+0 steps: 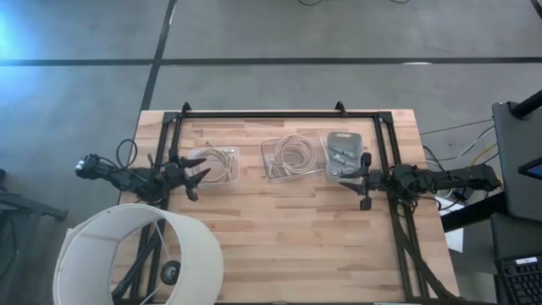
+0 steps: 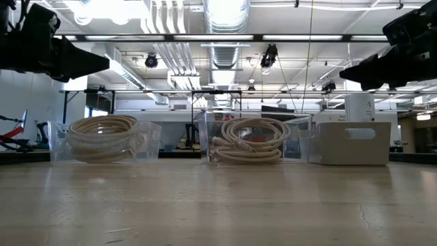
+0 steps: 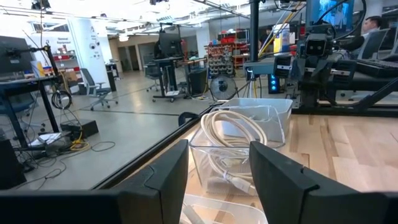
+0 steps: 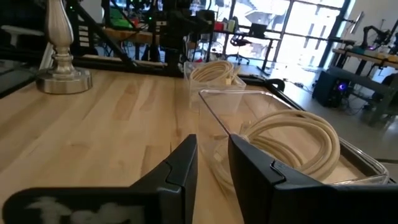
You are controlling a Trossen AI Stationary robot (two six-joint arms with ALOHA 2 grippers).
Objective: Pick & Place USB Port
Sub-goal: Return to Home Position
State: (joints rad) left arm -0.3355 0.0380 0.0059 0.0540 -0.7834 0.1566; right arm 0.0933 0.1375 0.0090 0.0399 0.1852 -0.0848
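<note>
Three containers stand in a row on the wooden table. A clear bin [image 1: 218,163] on the left holds a coiled cream cable. A clear bin [image 1: 292,157] in the middle holds another coil. A grey tray [image 1: 345,152] on the right holds small USB parts. My left gripper [image 1: 196,178] is open and empty, held above the table just left of the left bin; its wrist view [image 3: 217,149] looks over the bins. My right gripper [image 1: 349,184] hovers just near of the grey tray, pointing left. It is empty, with a narrow gap between its fingers [image 4: 212,140].
A lamp with a large white shade [image 1: 140,254] stands at the table's near left corner; its metal base [image 4: 62,74] shows in the right wrist view. A black frame [image 1: 279,114] runs along the far edge and both sides. Bare wood [image 1: 288,237] lies near of the bins.
</note>
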